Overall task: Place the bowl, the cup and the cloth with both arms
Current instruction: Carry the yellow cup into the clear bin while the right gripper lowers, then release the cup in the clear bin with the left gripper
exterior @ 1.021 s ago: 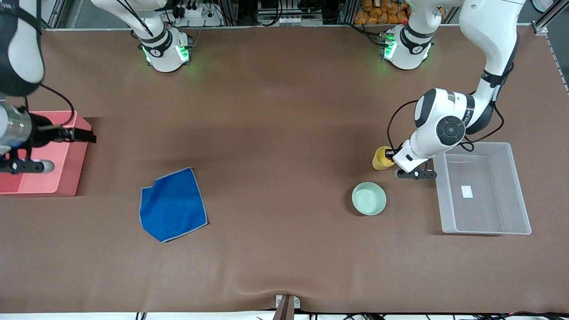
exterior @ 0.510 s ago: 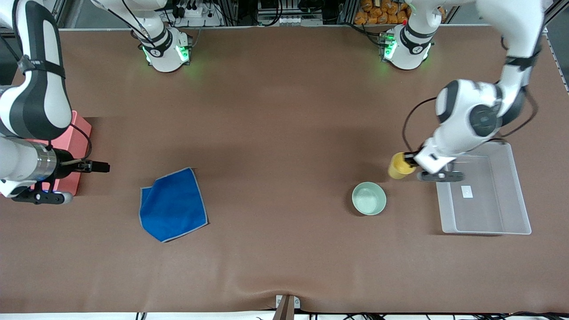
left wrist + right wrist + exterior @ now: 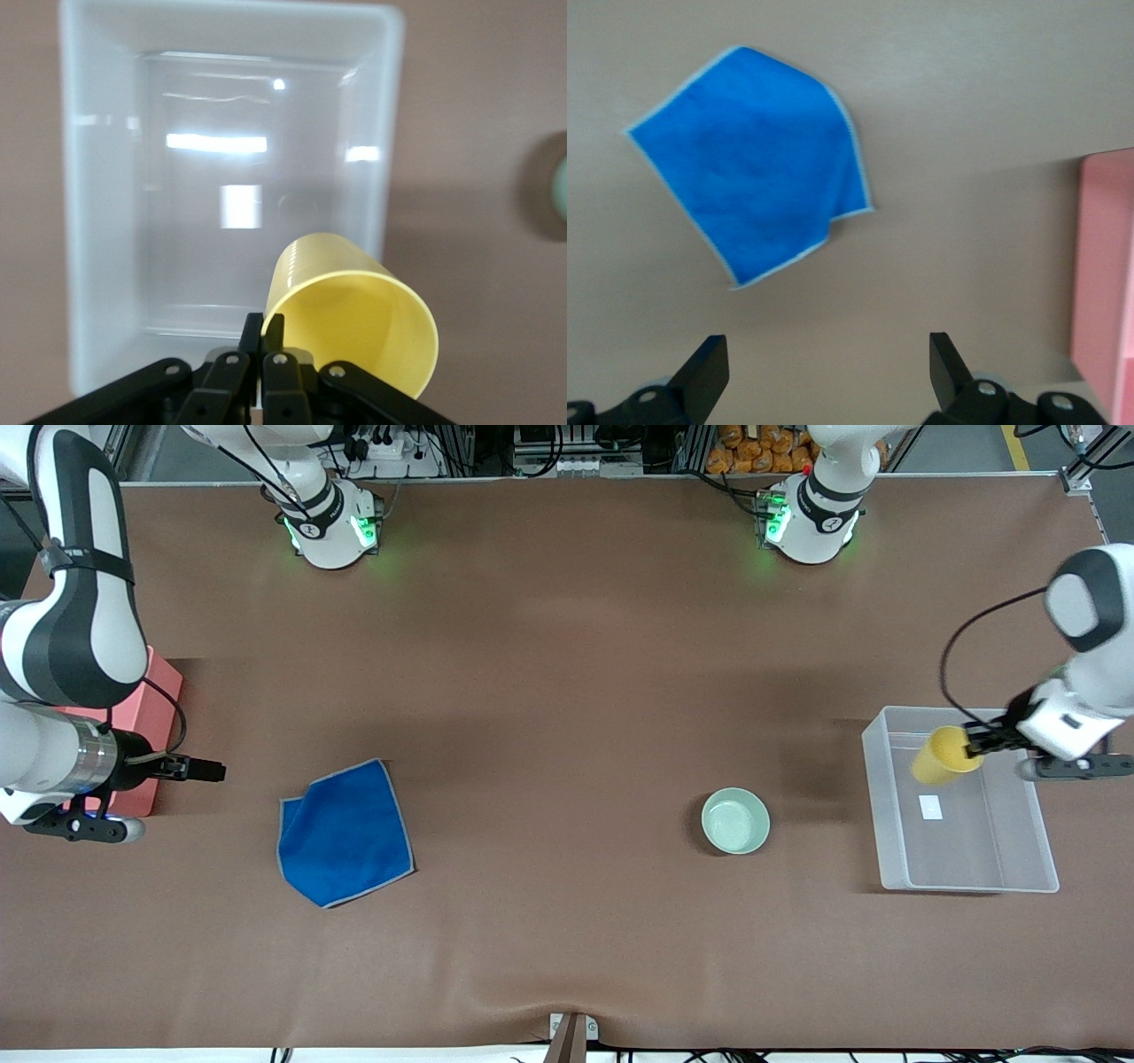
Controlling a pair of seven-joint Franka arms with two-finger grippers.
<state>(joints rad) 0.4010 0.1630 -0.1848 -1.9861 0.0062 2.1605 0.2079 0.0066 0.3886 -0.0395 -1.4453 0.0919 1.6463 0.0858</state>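
My left gripper [image 3: 976, 744] is shut on the rim of the yellow cup [image 3: 943, 755], one finger inside and one outside. It holds the cup tilted in the air over the clear plastic tray [image 3: 873, 815]. The left wrist view shows the cup [image 3: 354, 310] at the left gripper [image 3: 263, 324] with the tray [image 3: 89, 195] below it. The mint-green bowl [image 3: 735, 821] sits on the table beside the tray, toward the right arm's end. The blue cloth [image 3: 345, 843] lies flat with one corner folded. My right gripper [image 3: 205, 770] hangs open and empty between the pink box and the cloth [image 3: 757, 173].
A pink box [image 3: 152, 691] stands at the right arm's end of the table, partly hidden by that arm, and shows in the right wrist view [image 3: 1103, 283]. A white label [image 3: 929, 807] lies on the tray's floor. The brown mat [image 3: 549, 735] covers the table.
The left arm has lifted the cup from the table near the bowl and carried it over the clear tray. The right gripper has moved off the pink box toward the cloth.
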